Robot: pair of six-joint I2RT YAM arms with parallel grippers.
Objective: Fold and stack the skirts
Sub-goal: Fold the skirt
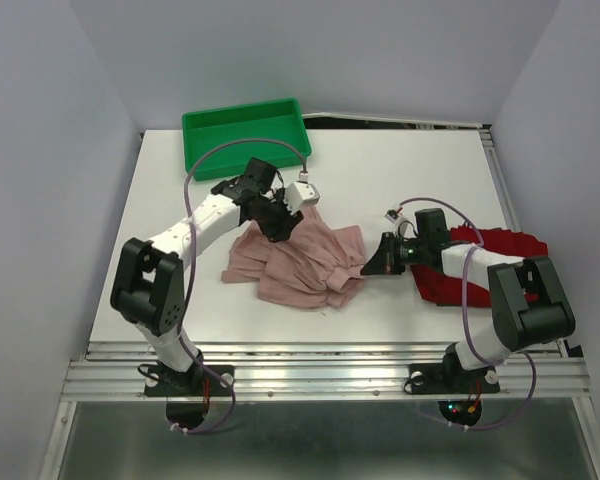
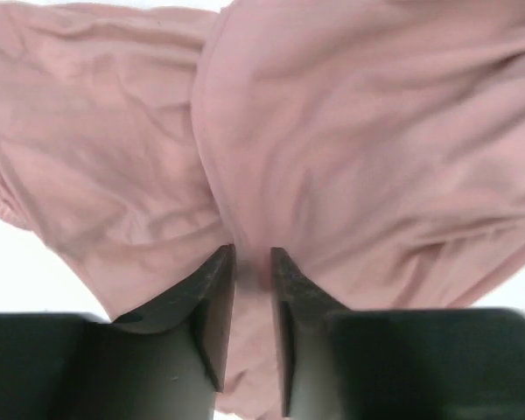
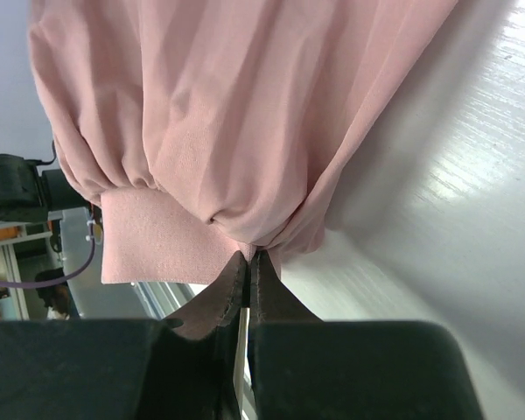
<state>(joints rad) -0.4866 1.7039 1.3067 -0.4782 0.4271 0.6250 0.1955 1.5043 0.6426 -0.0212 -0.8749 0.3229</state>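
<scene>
Overlying red skirt (image 1: pixel 510 243): R arm (image 1: pixel 458 262); green tray (image 1: pixel 240 135) behind pink skirt (image 1: pixel 305 265).

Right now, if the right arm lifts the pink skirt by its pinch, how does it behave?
Probably floppy: the pink skirt lies crumpled in soft folds, so it should sag from the right gripper, shut on its edge. Likely light; the cloth looks thin. Pushed, it would probably bunch, not slide.

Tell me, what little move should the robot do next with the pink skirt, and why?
Probably lift the left hand straight up. It stands open over the pink skirt, gripping nothing that I can see, while the right hand is pinched shut on the skirt's edge, so that side is held.
</scene>
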